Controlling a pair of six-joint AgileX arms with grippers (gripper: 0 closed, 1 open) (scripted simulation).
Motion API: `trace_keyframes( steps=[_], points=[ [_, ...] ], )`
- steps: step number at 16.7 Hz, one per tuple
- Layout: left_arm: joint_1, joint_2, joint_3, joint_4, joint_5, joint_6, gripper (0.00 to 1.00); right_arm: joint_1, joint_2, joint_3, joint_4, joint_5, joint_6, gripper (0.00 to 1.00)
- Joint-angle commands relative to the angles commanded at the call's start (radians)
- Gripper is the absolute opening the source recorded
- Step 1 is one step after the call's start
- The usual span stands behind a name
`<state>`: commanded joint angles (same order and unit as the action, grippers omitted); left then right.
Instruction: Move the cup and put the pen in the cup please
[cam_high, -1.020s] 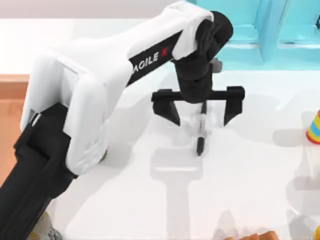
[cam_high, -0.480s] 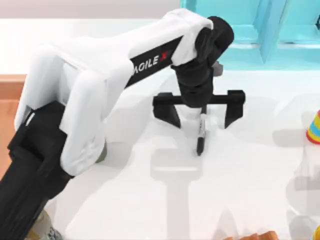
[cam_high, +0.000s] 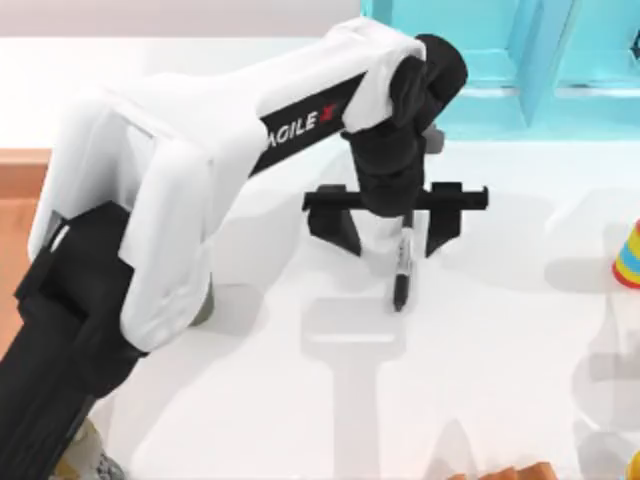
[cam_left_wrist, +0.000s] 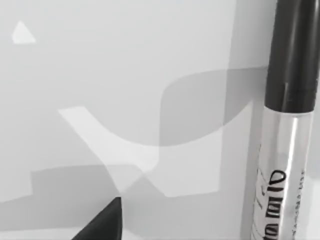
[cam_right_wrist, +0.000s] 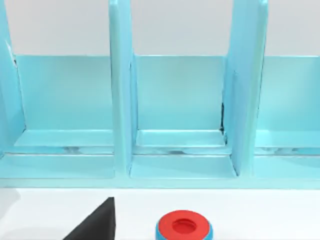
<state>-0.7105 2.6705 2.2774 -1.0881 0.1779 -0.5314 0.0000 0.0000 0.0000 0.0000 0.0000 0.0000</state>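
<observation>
Here, over the white table (cam_high: 480, 370), the left gripper (cam_high: 393, 232) hangs low with its fingers spread to either side of the pen (cam_high: 403, 268), which lies flat near the table's middle, one black end toward the near edge. Beyond, a turquoise shelf (cam_high: 520, 70) lines the far side.

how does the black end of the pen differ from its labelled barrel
On the pen, the cap end is plain, matte black, while the barrel is shiny whitish-grey with dark print. In the top view the black tip points toward the near edge of the table, while the barrel runs up under the left hand. Both are equally slim and lie flat on the white table.
</observation>
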Motion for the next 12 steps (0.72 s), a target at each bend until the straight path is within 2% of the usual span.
trace_keyframes(
  steps=[5,12],
  points=[
    [0.0,0.0,0.0,0.0,0.0,0.0,0.02,0.0,0.0,0.0,0.0,0.0,0.0,1.0],
    [0.0,0.0,0.0,0.0,0.0,0.0,0.0,0.0,0.0,0.0,0.0,0.0,0.0,1.0]
  ],
)
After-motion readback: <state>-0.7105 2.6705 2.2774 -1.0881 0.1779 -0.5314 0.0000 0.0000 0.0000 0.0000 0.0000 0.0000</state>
